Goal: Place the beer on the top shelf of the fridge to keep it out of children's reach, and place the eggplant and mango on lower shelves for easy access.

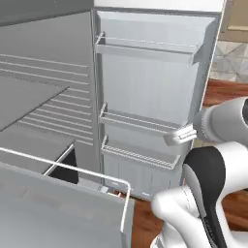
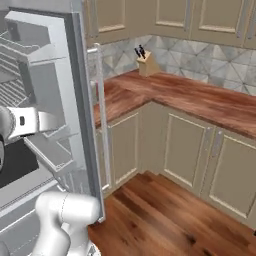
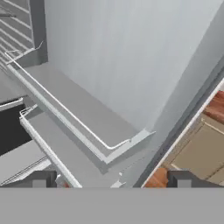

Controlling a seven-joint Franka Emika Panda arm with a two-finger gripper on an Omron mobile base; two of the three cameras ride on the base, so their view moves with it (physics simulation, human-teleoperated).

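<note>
fridge [image 1: 58, 43] cut by left edge, knife block [image 2: 146, 64] small, handles indistinct

Arm rises from its white base segment, dark elbow joint bent, with the forearm reaching forward and to the left in the left base view. Wrist roughly level. Gripper [image 3: 111, 179] jaws spread wide apart, nothing between them; both dark fingertips [image 3: 38, 180] visible low in the hand view, well separated. In the right base view the white hand [image 2: 30, 121] points rightward, fingers not resolvable.
</note>
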